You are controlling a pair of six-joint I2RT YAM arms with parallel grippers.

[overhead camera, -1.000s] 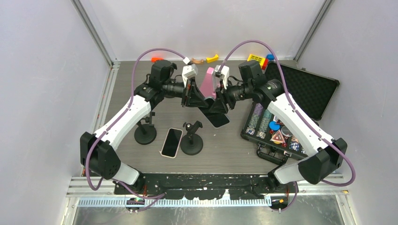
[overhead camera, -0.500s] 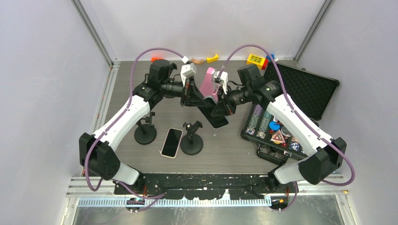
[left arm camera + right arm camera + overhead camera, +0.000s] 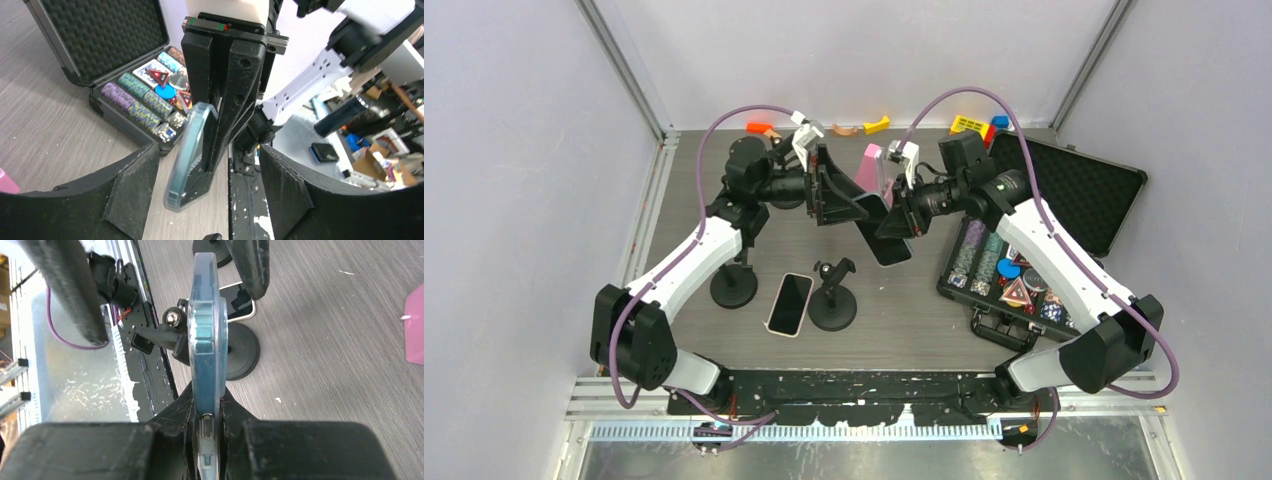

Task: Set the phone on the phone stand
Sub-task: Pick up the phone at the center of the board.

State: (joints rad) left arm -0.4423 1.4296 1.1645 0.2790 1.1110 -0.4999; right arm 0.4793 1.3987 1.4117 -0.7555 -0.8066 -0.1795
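Observation:
A phone (image 3: 887,250) in a clear blue case hangs edge-on above the table's middle, with my right gripper (image 3: 889,222) shut on its lower part. In the right wrist view the phone (image 3: 205,335) stands pinched between the black fingers (image 3: 235,415). My left gripper (image 3: 854,200) is open just left of it. Its fingers (image 3: 131,192) straddle the phone's upper edge without touching. One black phone stand (image 3: 832,300) stands below the phone, and another phone stand (image 3: 734,285) is further left. A second phone (image 3: 790,304) lies flat between them.
An open case of poker chips (image 3: 1009,275) lies at the right, its lid (image 3: 1069,190) folded back. A pink object (image 3: 870,165) lies behind the grippers. Small coloured toys (image 3: 972,124) line the back edge.
The right gripper has shut on the phone. The left gripper has opened, let go of it and risen a little.

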